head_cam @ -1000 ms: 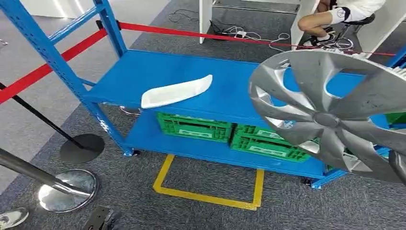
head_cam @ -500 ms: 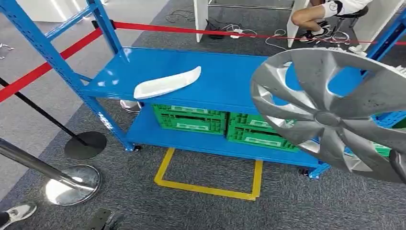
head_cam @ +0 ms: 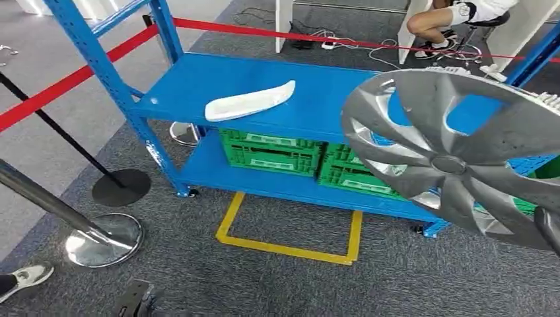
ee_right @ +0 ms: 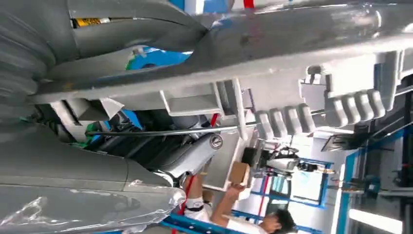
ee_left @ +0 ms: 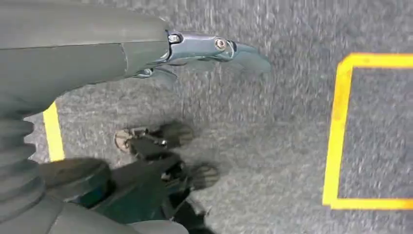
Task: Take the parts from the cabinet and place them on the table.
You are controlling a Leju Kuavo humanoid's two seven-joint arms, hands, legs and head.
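A large silver hubcap (head_cam: pixel 455 152) fills the right of the head view, held up in front of the blue shelf unit (head_cam: pixel 198 82). My right hand (ee_right: pixel 122 29) grips it at the rim, thumb on one face and darker fingers (ee_right: pixel 195 151) behind the ribbed back of the hubcap (ee_right: pixel 302 44). A white curved part (head_cam: pixel 249 102) lies on the blue shelf's upper deck, left of the hubcap. My left hand (ee_left: pixel 146 53) hangs over the grey carpet with its fingers stretched out and nothing in it.
Green crates (head_cam: pixel 271 152) sit on the lower deck. A yellow floor marking (head_cam: pixel 290 251) lies before the shelf. A red barrier rope (head_cam: pixel 66 86), a black post base (head_cam: pixel 121 187) and a chrome post base (head_cam: pixel 105 239) stand at left. A person (head_cam: pixel 455 16) sits behind.
The whole picture has shifted as the camera moved; the shelf now sits slightly further right and higher. The hubcap stays in my right hand at the same spot in view.
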